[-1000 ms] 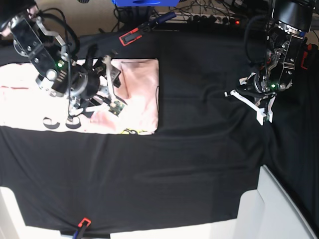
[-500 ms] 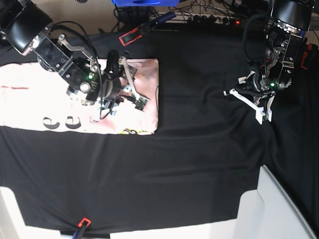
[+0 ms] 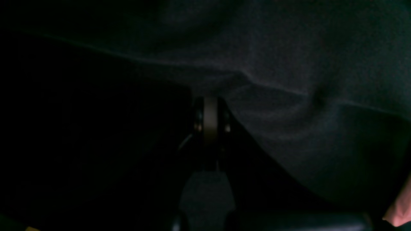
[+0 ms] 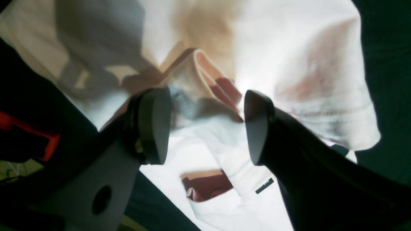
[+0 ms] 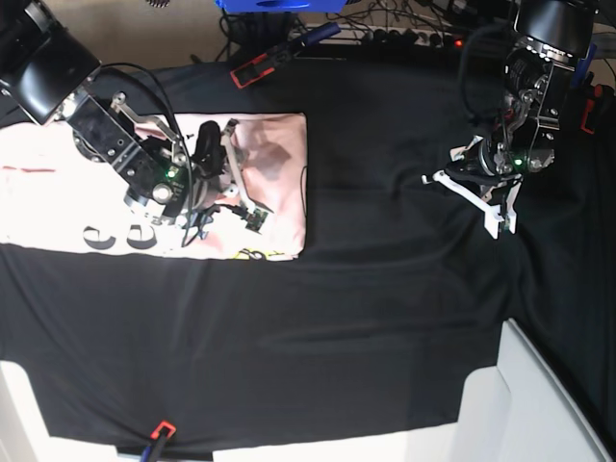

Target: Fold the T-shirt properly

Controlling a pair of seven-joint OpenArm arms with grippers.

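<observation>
The pale pink T-shirt (image 5: 274,192) lies flat at the left of the black table cloth (image 5: 366,298), its right part folded to a straight edge, with black lettering and a yellow graphic along its near hem. My right gripper (image 5: 219,154) hovers over the folded part, open. In the right wrist view the right gripper (image 4: 205,128) has nothing between its fingers, and a raised fold of the T-shirt (image 4: 205,70) lies just beyond them. My left gripper (image 5: 481,197) is shut and empty, far right of the shirt. The left wrist view shows my left gripper (image 3: 210,118) over dark cloth.
An orange-and-black clamp (image 5: 252,70) lies just beyond the shirt's far edge, and another clamp (image 5: 159,430) sits at the near cloth edge. A blue box (image 5: 279,5) and cables (image 5: 414,38) crowd the back. White panels (image 5: 539,404) stand at the near right.
My right arm has come down over the shirt, keeping the open gripper above the folded part. The left arm has drifted slightly left and away.
</observation>
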